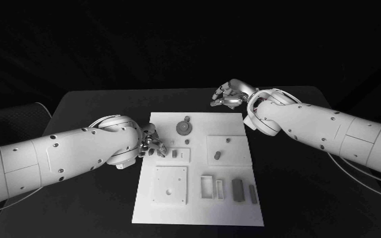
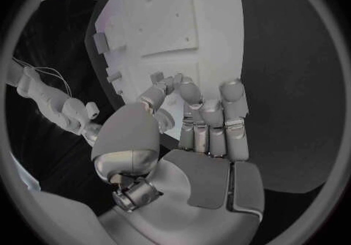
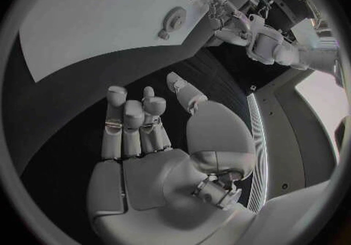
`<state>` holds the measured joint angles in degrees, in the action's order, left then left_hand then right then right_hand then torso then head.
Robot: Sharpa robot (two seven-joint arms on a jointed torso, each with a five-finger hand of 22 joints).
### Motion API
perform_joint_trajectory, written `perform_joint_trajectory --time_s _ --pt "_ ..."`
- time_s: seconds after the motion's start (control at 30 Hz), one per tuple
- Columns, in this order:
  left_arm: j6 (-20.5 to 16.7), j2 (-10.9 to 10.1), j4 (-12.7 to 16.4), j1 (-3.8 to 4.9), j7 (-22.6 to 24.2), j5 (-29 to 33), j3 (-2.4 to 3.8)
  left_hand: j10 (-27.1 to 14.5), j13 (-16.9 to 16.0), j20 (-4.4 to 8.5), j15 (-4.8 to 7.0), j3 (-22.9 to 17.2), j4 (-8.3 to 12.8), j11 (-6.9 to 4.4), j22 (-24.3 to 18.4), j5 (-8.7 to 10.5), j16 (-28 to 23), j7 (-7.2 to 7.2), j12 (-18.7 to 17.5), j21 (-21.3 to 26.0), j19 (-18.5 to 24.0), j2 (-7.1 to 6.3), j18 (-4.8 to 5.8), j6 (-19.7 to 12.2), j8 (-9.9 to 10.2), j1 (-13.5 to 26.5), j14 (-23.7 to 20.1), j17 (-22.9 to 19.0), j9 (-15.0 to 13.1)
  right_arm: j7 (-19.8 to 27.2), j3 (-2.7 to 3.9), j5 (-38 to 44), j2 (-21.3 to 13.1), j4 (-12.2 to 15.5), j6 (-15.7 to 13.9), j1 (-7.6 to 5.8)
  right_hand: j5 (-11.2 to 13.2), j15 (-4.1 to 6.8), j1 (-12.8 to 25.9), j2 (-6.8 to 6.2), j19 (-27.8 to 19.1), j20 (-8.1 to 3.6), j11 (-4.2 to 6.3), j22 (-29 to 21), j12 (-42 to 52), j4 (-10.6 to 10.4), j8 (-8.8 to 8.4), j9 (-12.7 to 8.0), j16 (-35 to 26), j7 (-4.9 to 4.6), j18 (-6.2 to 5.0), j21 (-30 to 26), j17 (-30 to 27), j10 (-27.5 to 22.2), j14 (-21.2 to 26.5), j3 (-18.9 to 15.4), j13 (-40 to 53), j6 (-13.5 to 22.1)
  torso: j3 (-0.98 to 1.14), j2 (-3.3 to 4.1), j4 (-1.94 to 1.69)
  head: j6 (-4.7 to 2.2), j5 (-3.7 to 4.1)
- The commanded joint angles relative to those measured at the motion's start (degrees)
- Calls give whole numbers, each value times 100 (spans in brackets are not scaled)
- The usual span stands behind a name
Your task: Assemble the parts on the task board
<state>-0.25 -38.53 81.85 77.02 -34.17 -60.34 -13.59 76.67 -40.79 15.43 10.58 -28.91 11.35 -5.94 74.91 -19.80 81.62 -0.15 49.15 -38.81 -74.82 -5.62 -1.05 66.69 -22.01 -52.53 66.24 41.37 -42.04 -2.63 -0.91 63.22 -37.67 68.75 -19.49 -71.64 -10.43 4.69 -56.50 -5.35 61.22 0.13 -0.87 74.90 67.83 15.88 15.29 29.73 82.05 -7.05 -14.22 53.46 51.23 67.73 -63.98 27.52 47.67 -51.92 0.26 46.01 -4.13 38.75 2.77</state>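
Observation:
The white task board [image 1: 199, 213] lies in the middle of the black table. My left hand [image 1: 152, 143] sits at the board's left edge, its loosely bent fingers [image 2: 212, 110] over the board [image 2: 205, 17] and nothing seen in them. Just beside its fingertips a small grey part [image 1: 174, 153] stands on a small oblong plate. A gear [image 1: 184, 126] lies near the board's far end, also visible as the gear [image 3: 175, 18] on the board [image 3: 95, 28]. My right hand [image 1: 230, 96] hovers over the table beyond the board's far right corner, palm [image 3: 146, 163] bare, thumb apart.
A peg [image 1: 216, 153] is on the square plate right of centre. A square plate [image 1: 170, 184] and several upright blocks [image 1: 237, 189] line the board's near end. Black table surrounds the board on all sides.

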Motion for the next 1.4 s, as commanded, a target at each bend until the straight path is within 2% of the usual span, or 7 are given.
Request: perform_joint_trajectory --time_s 0.03,0.43,1.1,1.4 --pt "40 15 4 -3 74 -28 -1 -23 -2 26 120 136 -22 2 116 26 44 44 39 -45 -14 25 -133 74 -12 88 72 12 -286 34 1 12 0 10 60 2 -36 34 77 2 5 -13 -8 5 -10 -39 -40 9 -20 -43 -78 -21 -6 -44 0 2 -7 -6 1 1 -1 3 7" --pt "42 9 -14 -3 81 13 -1 -60 4 32 126 546 -79 -3 110 39 52 42 65 -37 40 -25 -153 42 -8 457 32 31 -284 29 1 12 -6 14 53 2 -35 33 78 0 5 -13 -9 5 -10 -39 -42 9 -20 -43 -78 -21 -6 -45 0 2 -7 -4 2 -1 -1 6 6" --pt "73 10 1 -3 93 16 -1 -61 4 37 131 580 -32 -8 111 39 58 37 71 -39 43 -5 -163 43 -11 434 29 36 -286 29 1 12 -6 9 55 2 -35 33 78 -1 6 -14 -9 6 -9 -39 -45 12 -19 -44 -78 -21 -6 -45 0 4 -7 -1 -6 -2 -4 15 10" --pt "74 16 40 -3 105 21 -1 -61 4 36 131 588 -30 -8 111 40 59 37 73 -40 43 1 -163 45 -12 438 29 36 -287 31 1 12 -5 7 53 2 -35 33 77 0 6 -14 -9 6 -9 -39 -45 13 -19 -44 -78 -21 -6 -45 -1 5 -8 -1 -1 0 -1 16 10"
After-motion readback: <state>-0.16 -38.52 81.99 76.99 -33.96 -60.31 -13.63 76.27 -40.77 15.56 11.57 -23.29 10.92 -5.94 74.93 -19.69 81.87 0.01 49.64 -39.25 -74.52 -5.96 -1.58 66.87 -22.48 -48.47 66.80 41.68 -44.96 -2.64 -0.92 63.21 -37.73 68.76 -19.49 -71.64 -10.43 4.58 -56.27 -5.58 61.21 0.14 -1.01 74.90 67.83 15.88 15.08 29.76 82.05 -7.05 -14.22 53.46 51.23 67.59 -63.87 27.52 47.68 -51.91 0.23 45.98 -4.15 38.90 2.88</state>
